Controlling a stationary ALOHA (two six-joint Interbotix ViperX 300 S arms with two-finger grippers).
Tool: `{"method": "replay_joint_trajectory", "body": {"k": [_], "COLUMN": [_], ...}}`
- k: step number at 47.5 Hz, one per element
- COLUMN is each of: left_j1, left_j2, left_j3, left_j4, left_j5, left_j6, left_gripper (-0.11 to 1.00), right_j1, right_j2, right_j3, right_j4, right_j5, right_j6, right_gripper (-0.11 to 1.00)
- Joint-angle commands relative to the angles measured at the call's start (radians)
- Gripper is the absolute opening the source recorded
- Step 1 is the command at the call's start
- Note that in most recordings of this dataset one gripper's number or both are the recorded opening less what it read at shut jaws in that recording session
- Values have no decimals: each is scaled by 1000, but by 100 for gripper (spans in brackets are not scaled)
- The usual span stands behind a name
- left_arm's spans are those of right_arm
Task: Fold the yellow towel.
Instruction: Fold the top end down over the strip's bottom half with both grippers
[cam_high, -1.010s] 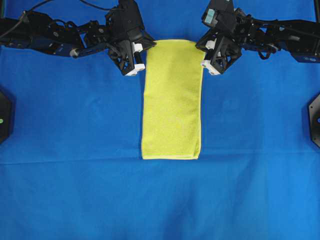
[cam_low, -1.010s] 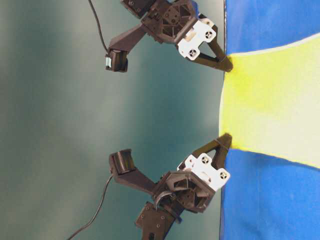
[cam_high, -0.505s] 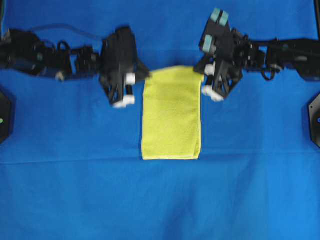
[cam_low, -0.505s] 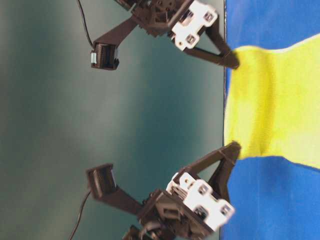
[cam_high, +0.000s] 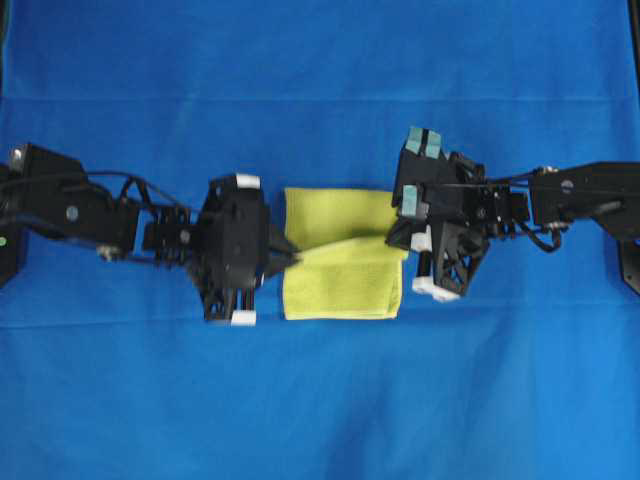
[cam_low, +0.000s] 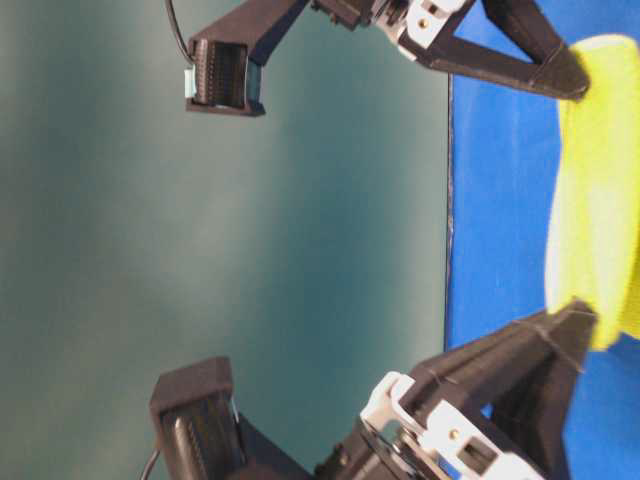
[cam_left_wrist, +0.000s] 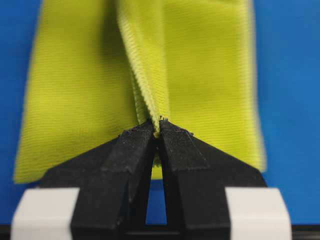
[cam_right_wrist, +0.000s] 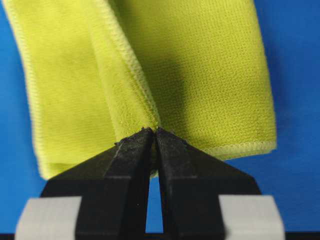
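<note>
The yellow towel (cam_high: 340, 290) lies on the blue cloth as a narrow folded strip, and its far end is lifted and doubled back over the near part. My left gripper (cam_high: 292, 258) is shut on the left corner of that lifted end; the hem is pinched between the tips (cam_left_wrist: 158, 125). On the opposite side my right gripper (cam_high: 400, 240) is shut on the right corner (cam_right_wrist: 154, 131). In the table-level view the towel (cam_low: 600, 180) hangs between the right gripper (cam_low: 575, 80) above and the left gripper (cam_low: 585, 320) below.
A blue cloth (cam_high: 320, 400) covers the whole table. Black fixtures sit at the left edge (cam_high: 8, 255) and the right edge (cam_high: 630, 265). In the table-level view the table's edge (cam_low: 447, 250) borders a dark teal backdrop.
Both grippers have carried the towel's far end toward the near end, keeping their hold. The visible towel has shortened to about half its length, with the lifted end now over the near part.
</note>
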Motion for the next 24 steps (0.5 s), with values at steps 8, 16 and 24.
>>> {"method": "replay_joint_trajectory", "body": {"k": [8, 16, 24], "left_j1": [-52, -51, -51], "left_j2": [15, 37, 52], "left_j3": [-12, -25, -26], "left_j4": [0, 0, 0], "left_j5": [-8, -9, -23], "left_j6": [-11, -11, -11], "left_gripper": [3, 3, 3], "right_j1": [40, 40, 41], "right_j2": [-5, 18, 48], "right_j3": [-5, -12, -14], "right_j4": [3, -3, -3], "right_j5": [-2, -26, -55], "right_j6": [15, 14, 15], "right_gripper": [4, 4, 4]}}
